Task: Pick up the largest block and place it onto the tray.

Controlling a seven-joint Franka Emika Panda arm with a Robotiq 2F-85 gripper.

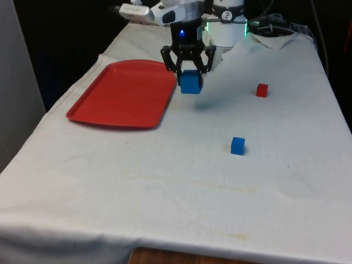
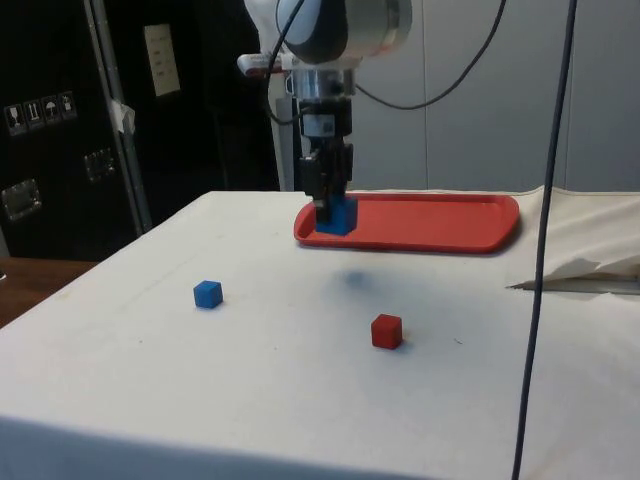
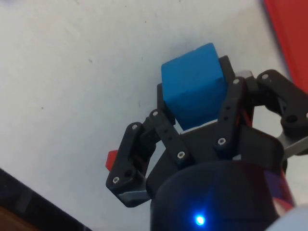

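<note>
While I carry it | hand [image 1: 190,70] clenched on large blue block [image 1: 191,82] | feels light, rigid; flat sides gripped | red tray [image 1: 124,93] beside

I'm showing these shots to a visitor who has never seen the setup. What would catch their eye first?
The black hand holding a big blue block above the white cloth, just off the red tray's edge. The tray lies flat on the front view's left with nothing on it. Two smaller blocks sit apart on the cloth: a blue one nearer the camera and a red one further back.
</note>
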